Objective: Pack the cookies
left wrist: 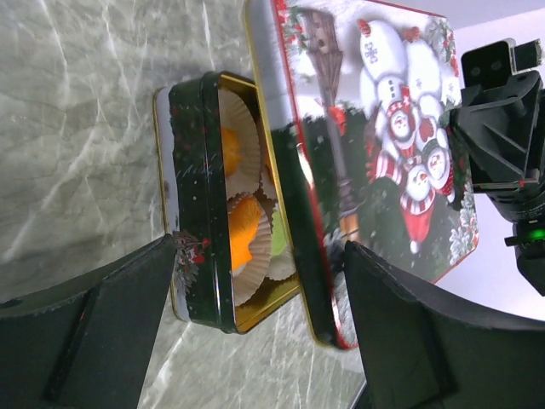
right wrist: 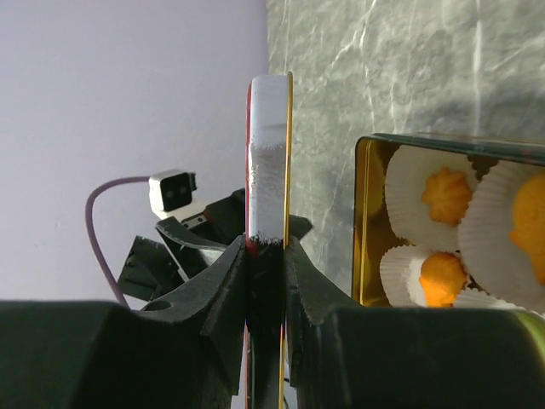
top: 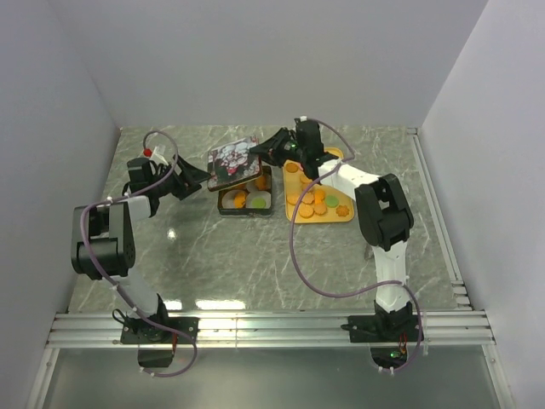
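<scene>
While the right gripper (right wrist: 266, 256) clamps the lid (right wrist: 268, 153) by its edge, that wrist view shows orange cookies (right wrist: 447, 194) in paper cups (right wrist: 409, 183) inside the tin (right wrist: 366, 221); only the overhead shows more on the yellow tray (top: 347, 216). The left gripper (left wrist: 260, 251) gapes empty.

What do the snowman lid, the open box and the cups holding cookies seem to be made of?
The snowman lid looks like printed tinplate: glossy, with a thin gold rolled edge. The box is likely the same, shiny gold inside. The cups look like white pleated paper, matte.
</scene>
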`<state>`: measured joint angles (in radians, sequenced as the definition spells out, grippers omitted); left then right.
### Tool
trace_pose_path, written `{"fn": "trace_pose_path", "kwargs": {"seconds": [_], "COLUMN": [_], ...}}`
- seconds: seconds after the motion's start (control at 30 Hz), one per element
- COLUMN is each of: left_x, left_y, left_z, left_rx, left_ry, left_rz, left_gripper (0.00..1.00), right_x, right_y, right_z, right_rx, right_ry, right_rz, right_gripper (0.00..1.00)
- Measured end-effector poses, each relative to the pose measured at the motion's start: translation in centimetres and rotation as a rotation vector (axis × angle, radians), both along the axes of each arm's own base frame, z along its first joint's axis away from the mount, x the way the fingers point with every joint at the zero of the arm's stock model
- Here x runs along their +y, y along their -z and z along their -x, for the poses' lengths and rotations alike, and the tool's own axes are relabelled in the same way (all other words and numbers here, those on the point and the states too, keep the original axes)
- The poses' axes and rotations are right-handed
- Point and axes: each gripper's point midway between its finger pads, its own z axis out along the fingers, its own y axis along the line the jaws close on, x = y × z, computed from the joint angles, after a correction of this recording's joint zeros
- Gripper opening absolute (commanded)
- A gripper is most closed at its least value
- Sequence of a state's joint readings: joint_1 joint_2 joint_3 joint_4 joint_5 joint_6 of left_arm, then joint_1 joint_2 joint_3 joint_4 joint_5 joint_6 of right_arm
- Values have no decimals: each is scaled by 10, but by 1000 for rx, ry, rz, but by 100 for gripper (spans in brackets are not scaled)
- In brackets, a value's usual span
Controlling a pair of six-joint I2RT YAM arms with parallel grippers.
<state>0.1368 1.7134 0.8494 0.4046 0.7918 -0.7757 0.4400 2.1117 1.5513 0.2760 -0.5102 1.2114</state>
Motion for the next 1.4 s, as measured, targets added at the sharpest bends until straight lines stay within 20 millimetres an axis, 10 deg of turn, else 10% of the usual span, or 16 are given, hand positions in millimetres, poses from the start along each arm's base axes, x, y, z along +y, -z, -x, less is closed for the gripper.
{"fn": "trace_pose_path", "kwargs": {"seconds": [0.47,0.9,1.17,1.4], "left_x": [6,-57,-64,-67], "left_y": [16,53,53,56], "left_z": [-9,-21,-23,-26], "left_rx": [19,94,87,93], "left_ry": [-22,136,157,177], "left_rz": [-33,-25,-62,-134], "left_gripper": [83,77,73,73], "right_x": [3,-9,-14,-24], "right_y": [20,71,76,75], "right_z": [5,22,21,25], "right_rx": [31,100,92,81], "right_ry": [15,26,34,48], "right_rz": [47,118,140,222], "right_gripper": [0,0,0,49]}}
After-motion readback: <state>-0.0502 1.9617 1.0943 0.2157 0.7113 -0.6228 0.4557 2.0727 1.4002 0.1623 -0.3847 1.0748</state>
